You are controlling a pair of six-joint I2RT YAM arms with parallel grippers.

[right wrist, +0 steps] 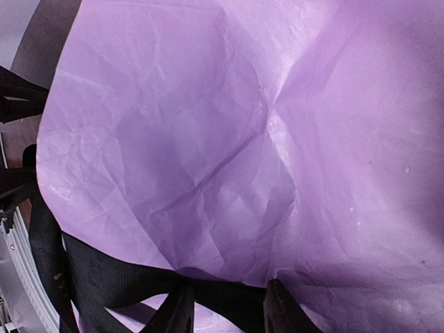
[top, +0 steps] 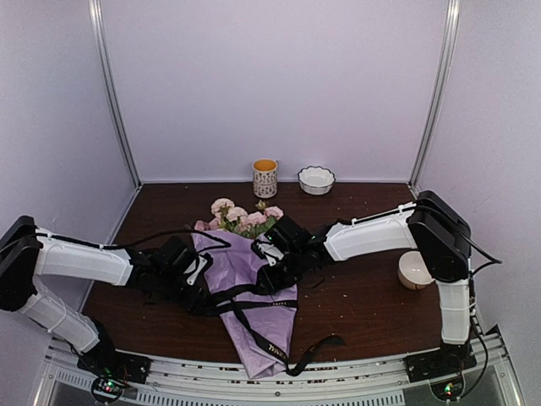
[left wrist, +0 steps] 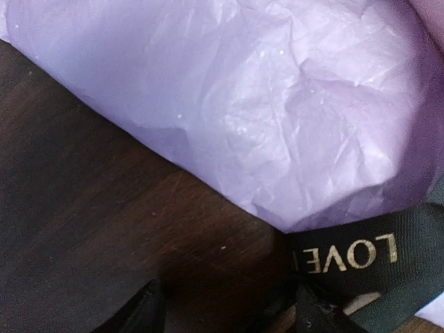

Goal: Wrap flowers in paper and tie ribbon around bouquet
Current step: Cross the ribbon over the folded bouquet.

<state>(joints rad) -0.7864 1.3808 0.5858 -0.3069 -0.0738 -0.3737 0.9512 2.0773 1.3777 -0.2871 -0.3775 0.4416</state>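
Observation:
The bouquet lies on the dark table, its flowers [top: 241, 218] pointing away from me and the lilac paper [top: 232, 269] tapering toward the front edge. A black ribbon [top: 254, 298] crosses the paper's middle, and a tail trails off to the front right. My left gripper [top: 201, 279] is at the paper's left edge. Its jaws [left wrist: 225, 298] stand open over bare table, with the lettered ribbon [left wrist: 361, 257] beside the right finger. My right gripper [top: 269, 269] is low over the paper [right wrist: 208, 139]. It [right wrist: 229, 295] is open, and the ribbon [right wrist: 118, 277] runs across the gap between its fingers.
A patterned cup [top: 265, 178] and a white scalloped bowl [top: 316, 179] stand at the back wall. A pale round object [top: 414, 271] sits by the right arm's upright link. The metal rail [top: 355, 372] marks the table's front edge, and white walls close the sides.

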